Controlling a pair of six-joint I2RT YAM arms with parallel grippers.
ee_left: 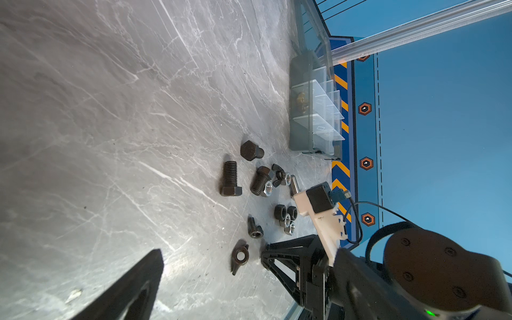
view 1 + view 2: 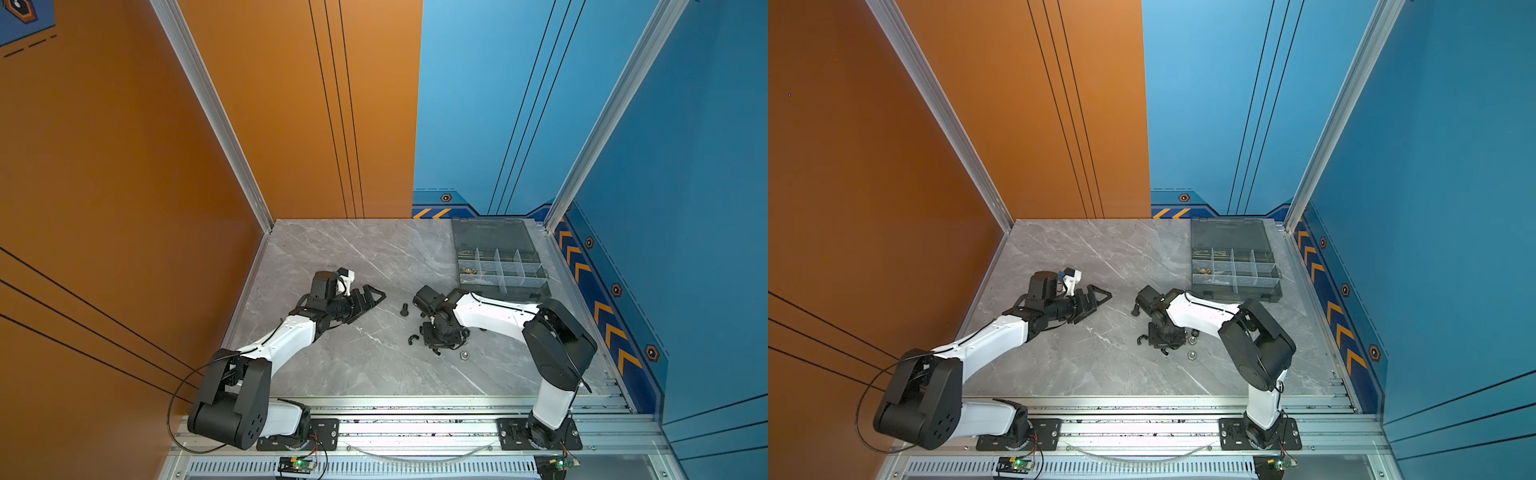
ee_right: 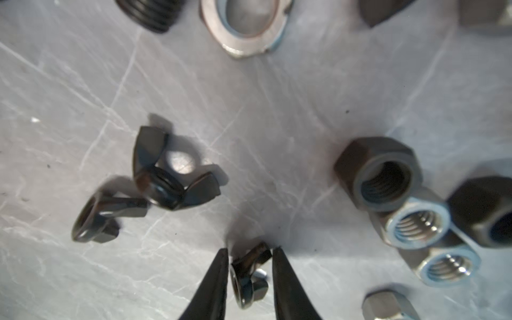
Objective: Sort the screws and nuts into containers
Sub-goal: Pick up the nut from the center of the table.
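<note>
Two robot arms over a grey marbled table (image 2: 353, 257), shown from above and from each wrist. Right gripper (image 3: 250, 257) pointing straight down into a loose scatter of hardware near the middle of the table, narrowed to a slim gap, its two dark tips touching either side of one small black wing nut (image 3: 249, 277) that sits tilted on the surface and is not yet lifted. Held vertical, probably to reach one piece without knocking its close neighbours. Left gripper (image 2: 370, 308) spread fully wide, holding nothing, hovering low off to the side, apparently kept clear of the working arm. Near the pinched nut: two more glossy black wing nuts (image 3: 171, 177) touching each other, then dull black hex nuts (image 3: 382, 177) and bright silver hex nuts (image 3: 418, 224) packed together, threads visible inside. Slightly apart, stubby black bolts (image 1: 231, 178) with thick hex heads lying on their sides, plus one slimmer silver bolt (image 1: 294, 184). Smoky grey box (image 2: 492, 235) with clear dividers in the far right corner, lid laid open, well apart from the scatter. Brass wing nuts (image 2: 469, 271) already in a compartment at the end nearer the table's middle; other compartments too small to read. Most pieces on the table, so sorting judged to be at an early stage.
</note>
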